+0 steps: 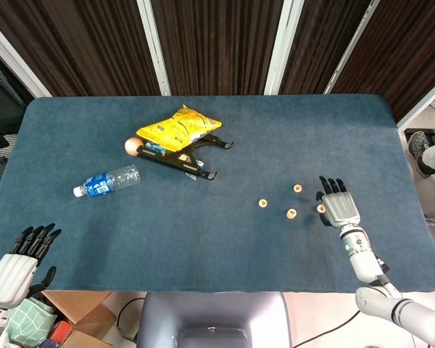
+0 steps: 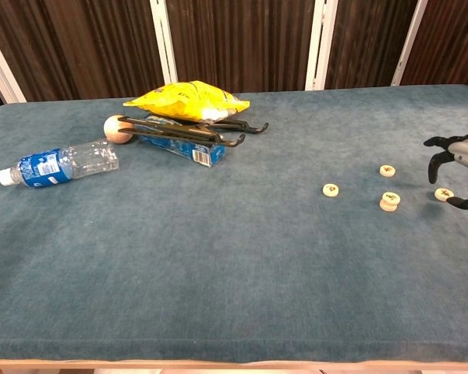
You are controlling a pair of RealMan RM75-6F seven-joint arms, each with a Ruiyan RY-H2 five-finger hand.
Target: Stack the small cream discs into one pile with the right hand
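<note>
- The right hand (image 1: 338,208) sits in the right part of the head view, palm down over the blue table (image 1: 275,130), fingers spread apart and pointing toward the top of the frame, holding nothing.
- In the chest view only the dark fingertips (image 2: 435,160) and a sliver of the silver back of that hand show at the right edge; they arch over the cloth with a gap beneath.
- Five cream discs lie in the right half of the table. The far-right disc (image 1: 320,209) lies just beside the hand's thumb side in the head view; the chest view (image 2: 444,194) shows it flat on the cloth beneath the curled fingertips, and I cannot tell whether they touch it.
- The pile (image 2: 389,202), near the middle of the group, looks taller than the others in the chest view, seemingly two discs stacked; from above (image 1: 291,213) it reads as one disc.
- A single disc (image 1: 262,203) lies to the left of the pile, and another (image 1: 297,188) lies above it in the frame, all apart.
- The left hand (image 1: 20,262) shows only in the head view, lower left, over the table's near left corner, fingers extended and empty.
- Upper left of centre lie a yellow snack bag (image 1: 177,129), a black stand (image 1: 192,155), an orange ball (image 1: 133,146) and a water bottle (image 1: 107,180) on its side.
</note>
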